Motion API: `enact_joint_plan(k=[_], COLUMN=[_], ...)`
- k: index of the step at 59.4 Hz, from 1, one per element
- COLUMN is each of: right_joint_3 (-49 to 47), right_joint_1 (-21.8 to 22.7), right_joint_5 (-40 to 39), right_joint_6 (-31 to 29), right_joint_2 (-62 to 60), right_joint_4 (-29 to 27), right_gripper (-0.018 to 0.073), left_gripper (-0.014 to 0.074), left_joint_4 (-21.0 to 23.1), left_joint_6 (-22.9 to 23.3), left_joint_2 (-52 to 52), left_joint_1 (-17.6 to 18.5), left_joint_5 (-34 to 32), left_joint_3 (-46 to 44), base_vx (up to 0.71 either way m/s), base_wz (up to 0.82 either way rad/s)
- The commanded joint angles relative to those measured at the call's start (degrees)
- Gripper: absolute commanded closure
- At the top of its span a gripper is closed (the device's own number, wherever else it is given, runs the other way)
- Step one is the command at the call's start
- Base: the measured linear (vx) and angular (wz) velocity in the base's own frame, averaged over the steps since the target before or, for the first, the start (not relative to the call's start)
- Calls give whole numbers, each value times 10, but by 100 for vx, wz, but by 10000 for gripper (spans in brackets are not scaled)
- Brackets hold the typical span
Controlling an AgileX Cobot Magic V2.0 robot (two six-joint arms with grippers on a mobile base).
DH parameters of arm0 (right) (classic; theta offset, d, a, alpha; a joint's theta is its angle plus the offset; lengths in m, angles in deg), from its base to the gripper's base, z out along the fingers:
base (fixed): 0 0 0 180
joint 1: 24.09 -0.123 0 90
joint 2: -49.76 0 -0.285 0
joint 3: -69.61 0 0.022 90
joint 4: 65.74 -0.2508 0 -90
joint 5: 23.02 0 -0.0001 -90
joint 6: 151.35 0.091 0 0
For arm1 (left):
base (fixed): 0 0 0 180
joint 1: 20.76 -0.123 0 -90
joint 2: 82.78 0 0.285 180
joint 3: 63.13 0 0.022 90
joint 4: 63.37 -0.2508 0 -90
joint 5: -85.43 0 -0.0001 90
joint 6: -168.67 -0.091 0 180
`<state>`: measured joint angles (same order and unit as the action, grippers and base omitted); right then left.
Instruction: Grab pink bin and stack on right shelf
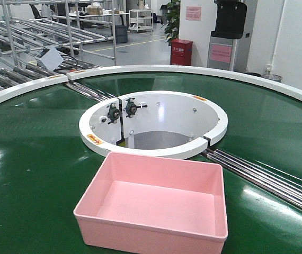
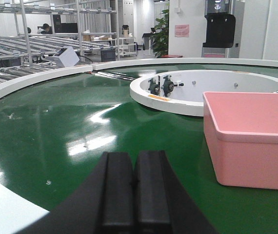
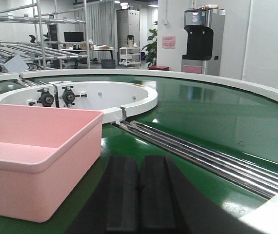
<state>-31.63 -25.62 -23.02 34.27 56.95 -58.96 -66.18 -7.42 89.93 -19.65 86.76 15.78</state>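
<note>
The pink bin point(image 1: 156, 203) sits empty on the green circular conveyor point(image 1: 29, 159), just in front of its white centre ring. It also shows at the right of the left wrist view point(image 2: 251, 141) and at the left of the right wrist view point(image 3: 31, 156). My left gripper point(image 2: 134, 161) is shut and empty, low over the belt, to the left of the bin. My right gripper point(image 3: 139, 165) is shut and empty, to the right of the bin. Neither touches it. The right shelf is out of view.
A white ring point(image 1: 151, 119) with two black bearings surrounds the conveyor's centre hole. Steel rollers point(image 1: 267, 177) cross the belt at right. The white outer rim point(image 1: 204, 71) bounds the belt. Roller racks point(image 1: 24, 47) stand at back left, a red cabinet point(image 1: 181, 52) behind.
</note>
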Motion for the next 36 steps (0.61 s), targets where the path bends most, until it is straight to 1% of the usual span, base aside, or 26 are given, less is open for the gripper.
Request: enact_joint_plan(k=[1,5,8,13,16,20,23,28,30,33,36], right_joint_3=[3,-6,-27,-87,-124,-185,-228,-294,-313,-333,-341], right_joint_1=[0,0,-2,-2,-2,-2,-2,-2,-2,-2,-1], right_joint_5=[-64,-86,-82,-41,4,84,151,260,298,347,364], right_joint_6=[-5,-6,-2,-4,-5,-5,-8,-15,-15,-15,-15], right_joint_2=[-8,-8,-8,-7,0,19,45,105,129,165,192], right_joint_4=[5,7,6,6,6,6,6,5,3,-3,-9], right_gripper=[568,568,568,568,568,568,568,568,568,568,568], left_gripper=[602,602,602,602,602,602,602,602,602,602,602], left_joint_4=[2,2,2,2,2,2,1,1,2,5,8], left_joint_6=[3,6,9,9,8,7,1,-33,-43,-39,-39], left_joint_2=[11,11,11,10,3,-22,-53,-113,-141,-169,-196], left_joint_1=[0,0,0,0,0,0,0,0,0,0,0], left_joint_5=[-68,-91,-95,-75,-42,39,114,242,273,325,362], left_joint_3=[8,-5,-25,-88,-133,-202,-247,-327,-349,-373,-383], base_vx=[0,0,0,0,0,0,0,0,0,0,0], base_wz=[0,0,0,0,0,0,0,0,0,0,0])
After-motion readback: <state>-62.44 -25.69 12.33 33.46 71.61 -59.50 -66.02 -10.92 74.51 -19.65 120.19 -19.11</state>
